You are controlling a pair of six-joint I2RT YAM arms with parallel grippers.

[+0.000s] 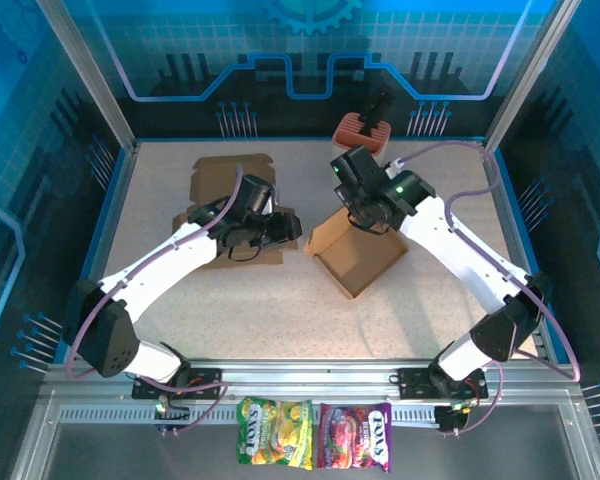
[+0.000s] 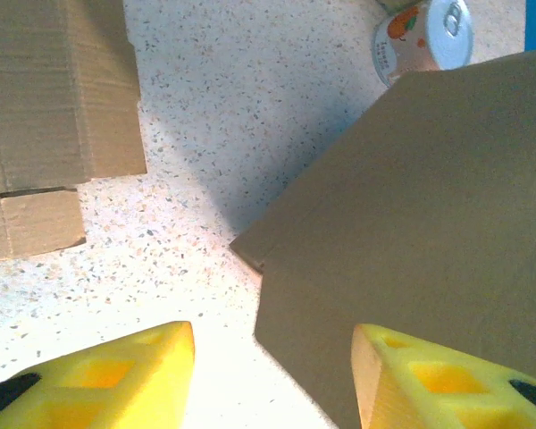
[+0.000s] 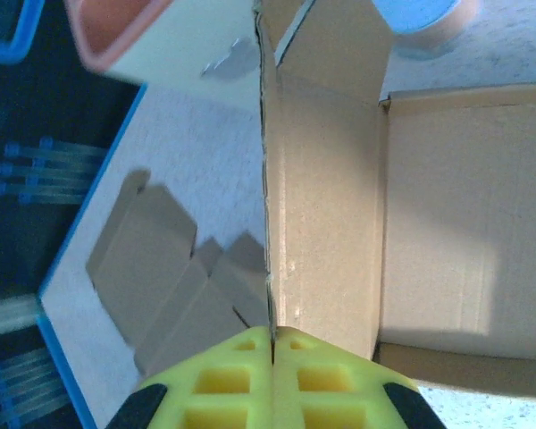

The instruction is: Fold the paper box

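A brown paper box stands partly folded in the middle of the table, its open tray turned up. My right gripper is at its far wall, and in the right wrist view it is shut on the thin upper edge of that box wall. The box floor lies to the right of the wall. My left gripper hovers just left of the box, and its yellow fingers are spread apart in the left wrist view. The box's outer side lies ahead of them, untouched.
Flat cardboard blanks lie at the back left under the left arm. An orange-red holder stands at the back edge. A small printed can sits behind the box. Two snack packets lie in front of the rail.
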